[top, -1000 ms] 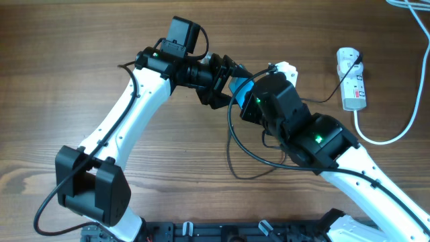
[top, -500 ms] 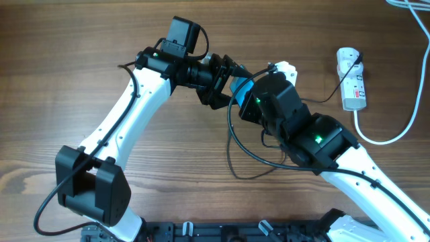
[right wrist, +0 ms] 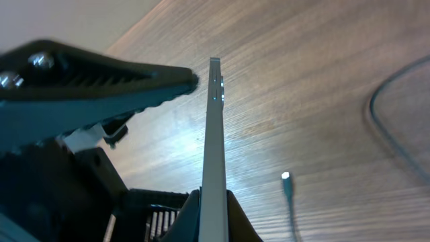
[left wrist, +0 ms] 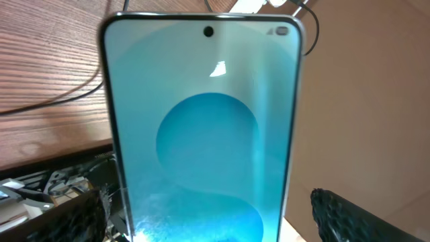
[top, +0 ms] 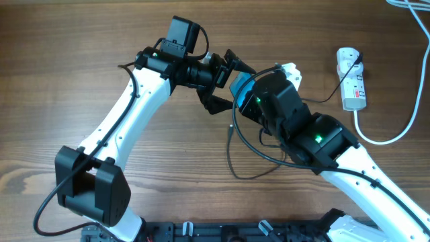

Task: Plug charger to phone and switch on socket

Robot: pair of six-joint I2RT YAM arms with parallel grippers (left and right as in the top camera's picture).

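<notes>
while the right hand (right wrist: 213, 214) pinches the phone (left wrist: 205, 134) over the wooden table (top: 80, 40), the left hand (top: 230, 84) gapes.

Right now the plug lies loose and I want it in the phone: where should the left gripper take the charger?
Grip the charger just behind its plug tip, from straight above, fingers across the cable. It lies flat on the table, clear of the phone, so probably only its sides can be pinched.

Brown wood-grain table (top: 67, 67), evenly lit
</notes>
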